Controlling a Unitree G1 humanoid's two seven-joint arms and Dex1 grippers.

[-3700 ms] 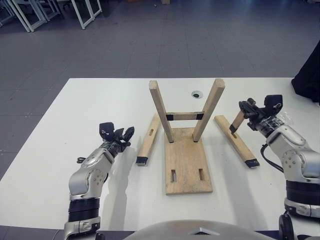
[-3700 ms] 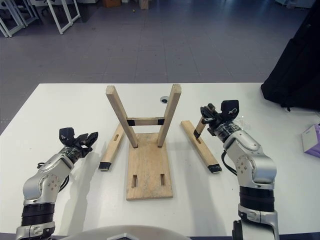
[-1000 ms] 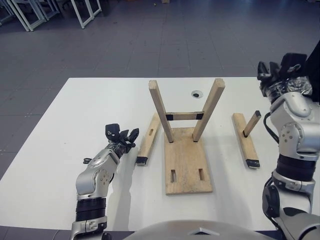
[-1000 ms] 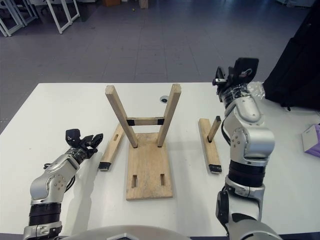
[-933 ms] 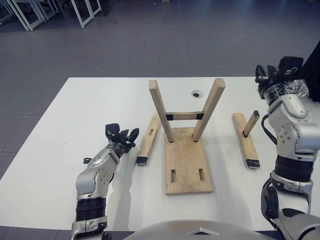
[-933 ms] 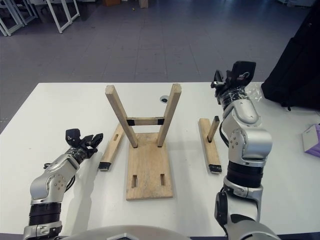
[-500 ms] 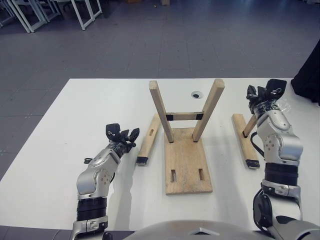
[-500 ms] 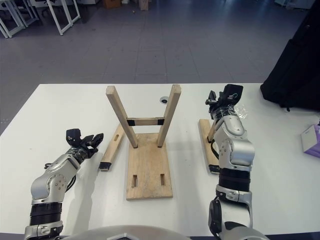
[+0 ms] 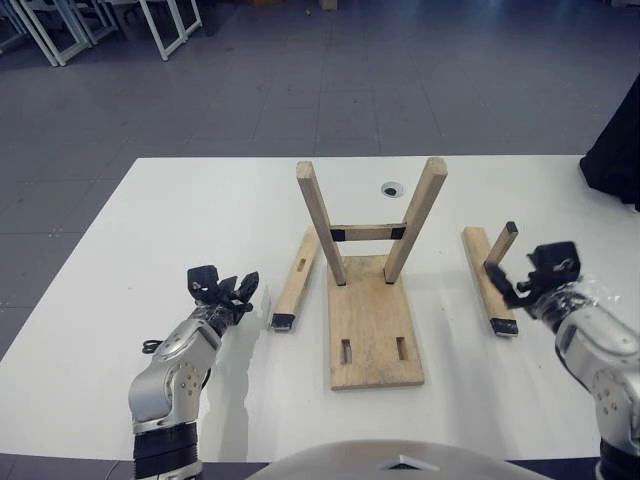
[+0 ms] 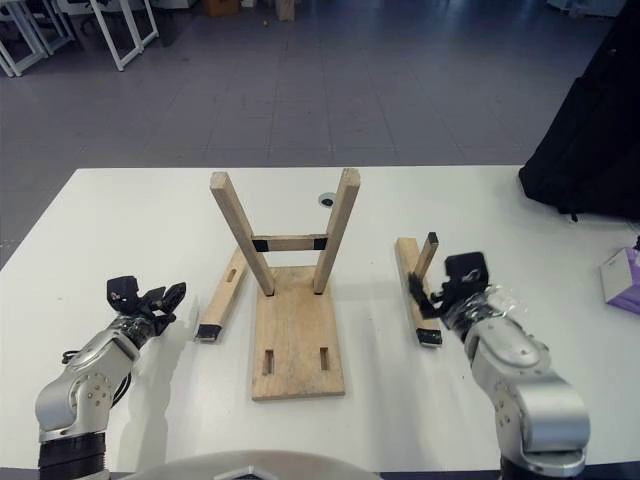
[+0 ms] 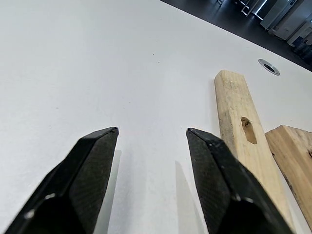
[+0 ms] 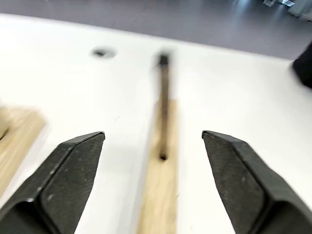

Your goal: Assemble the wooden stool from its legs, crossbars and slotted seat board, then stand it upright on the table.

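The slotted seat board (image 9: 372,325) lies flat mid-table. Two legs (image 9: 322,222) stand in its far slots, joined by a crossbar (image 9: 367,232). A loose leg (image 9: 295,278) lies to the left of the board. Another leg (image 9: 487,280) lies to the right, with a short crossbar (image 9: 501,243) sticking up from its slot. My left gripper (image 9: 235,284) is open, low over the table just left of the left loose leg (image 11: 241,131). My right gripper (image 9: 520,280) is open near the middle of the right leg (image 12: 161,195), and its crossbar (image 12: 164,102) shows between the fingers.
The white table (image 9: 150,230) has a round cable hole (image 9: 392,188) behind the standing legs. A black bag (image 10: 590,130) and a purple box (image 10: 622,275) sit at the far right. Bare table lies in front of the board.
My right gripper has let go of the short crossbar and moved a little lower, to the middle of the right leg. My left gripper has drawn back a little to the left, away from the left leg.
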